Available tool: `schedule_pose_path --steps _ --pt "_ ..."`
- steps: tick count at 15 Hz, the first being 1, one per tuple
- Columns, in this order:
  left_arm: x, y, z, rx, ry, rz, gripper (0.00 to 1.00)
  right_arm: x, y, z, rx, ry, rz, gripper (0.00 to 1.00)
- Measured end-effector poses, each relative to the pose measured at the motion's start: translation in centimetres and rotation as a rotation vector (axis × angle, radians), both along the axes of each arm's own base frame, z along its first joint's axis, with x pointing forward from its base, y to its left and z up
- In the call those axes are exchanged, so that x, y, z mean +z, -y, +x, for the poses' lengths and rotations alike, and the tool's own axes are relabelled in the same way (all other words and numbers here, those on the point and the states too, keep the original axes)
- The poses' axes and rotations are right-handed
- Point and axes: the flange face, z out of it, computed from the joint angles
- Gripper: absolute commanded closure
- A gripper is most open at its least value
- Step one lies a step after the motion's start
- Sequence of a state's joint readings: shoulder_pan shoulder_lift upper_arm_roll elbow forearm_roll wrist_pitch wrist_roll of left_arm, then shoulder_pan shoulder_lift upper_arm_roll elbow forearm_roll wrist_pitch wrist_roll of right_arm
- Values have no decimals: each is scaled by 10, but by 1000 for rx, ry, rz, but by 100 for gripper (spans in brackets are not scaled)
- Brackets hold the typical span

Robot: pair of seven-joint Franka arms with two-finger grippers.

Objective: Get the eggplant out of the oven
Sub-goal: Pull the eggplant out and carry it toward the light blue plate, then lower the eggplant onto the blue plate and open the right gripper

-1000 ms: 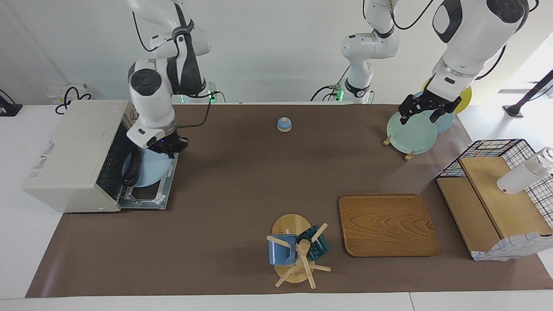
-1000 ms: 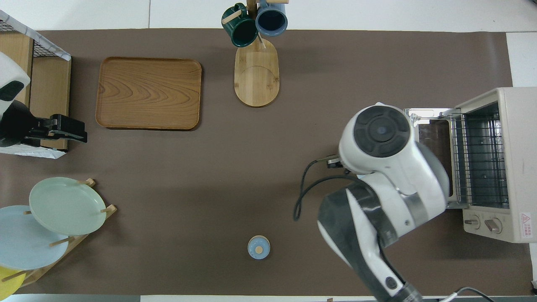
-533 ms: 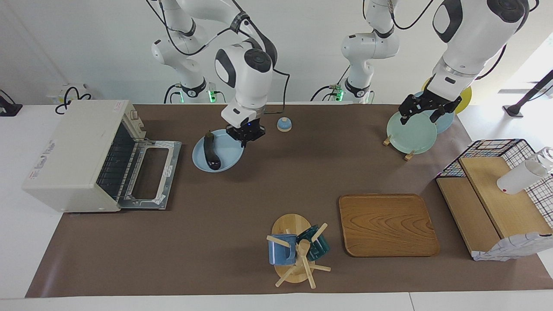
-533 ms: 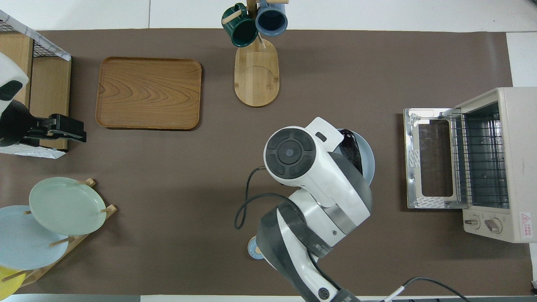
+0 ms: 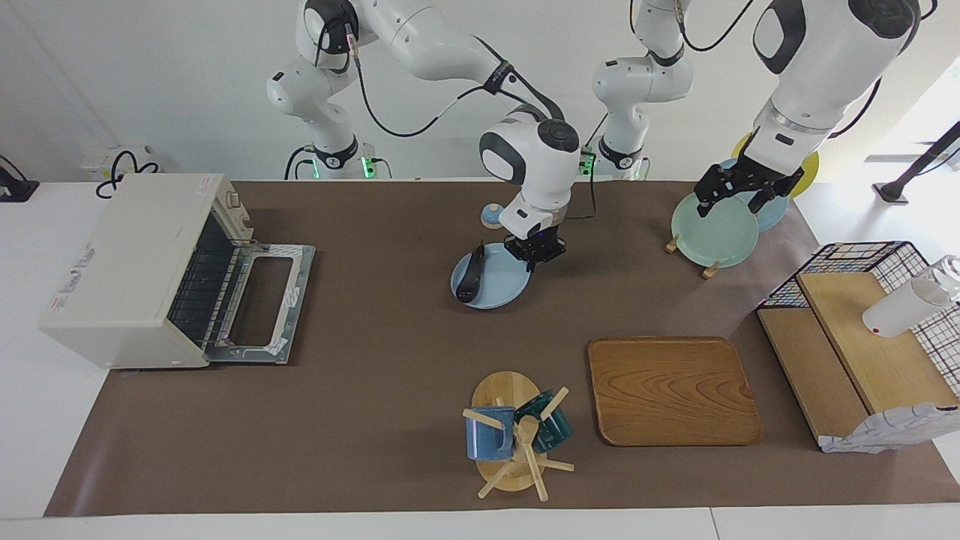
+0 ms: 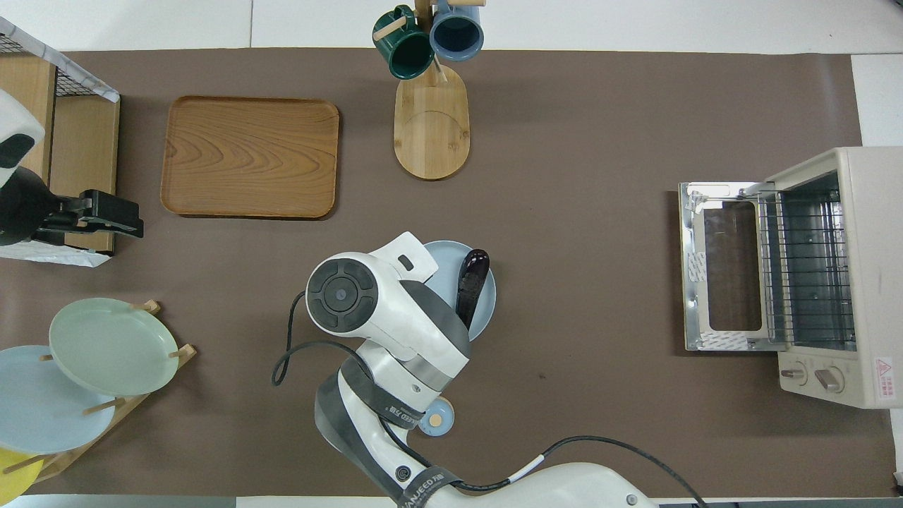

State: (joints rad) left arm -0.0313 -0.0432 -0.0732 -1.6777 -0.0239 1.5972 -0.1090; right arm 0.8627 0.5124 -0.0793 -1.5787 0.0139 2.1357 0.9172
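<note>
Now eggplant lengthwise on blue plate, stem toward robots, right hand pinching plate rim.

Glossy white arm casings, dark grey joint caps, black cables, black fingers.

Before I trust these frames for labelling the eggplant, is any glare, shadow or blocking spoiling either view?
Facing view: bright daylight washes out the corner at the left arm's end; the eggplant on the blue plate reads clearly. Overhead view: even light, but the right arm covers part of the plate and the right gripper.
</note>
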Motion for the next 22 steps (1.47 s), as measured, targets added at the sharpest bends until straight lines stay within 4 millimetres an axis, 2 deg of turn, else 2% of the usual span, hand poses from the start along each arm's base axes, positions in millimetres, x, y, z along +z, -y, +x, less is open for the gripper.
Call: schedule_pose_path --steps 2,5,7,9,11,12,13,15,16,19,22 --pt "0 0 0 1 4 0 0 1 5 9 -39 -4 50 52" --pt "1 0 2 1 16 -2 0 14 7 19 -37 33 78 57" --pt "2 1 3 6 24 -2 0 31 24 31 1 46 46 63" --pt "1 4 4 21 35 -3 0 60 69 55 50 24 -10 71" --pt "-3 10 4 22 41 -3 0 88 133 77 89 -26 -75 77" --pt "-6 16 3 14 35 -3 0 95 165 84 87 -60 -105 82" --pt "-12 25 2 -2 29 -2 0 94 197 88 73 -94 -137 88" --pt "-34 57 -2 -29 27 -5 0 69 249 88 45 -145 -212 91" --pt "-48 79 -6 -24 29 -13 0 50 275 86 40 -162 -240 97" --pt "-87 157 -31 -14 34 -33 0 -4 351 80 51 -168 -235 100" --pt "-122 234 -60 -30 53 -63 0 -29 409 76 103 -146 -209 100"
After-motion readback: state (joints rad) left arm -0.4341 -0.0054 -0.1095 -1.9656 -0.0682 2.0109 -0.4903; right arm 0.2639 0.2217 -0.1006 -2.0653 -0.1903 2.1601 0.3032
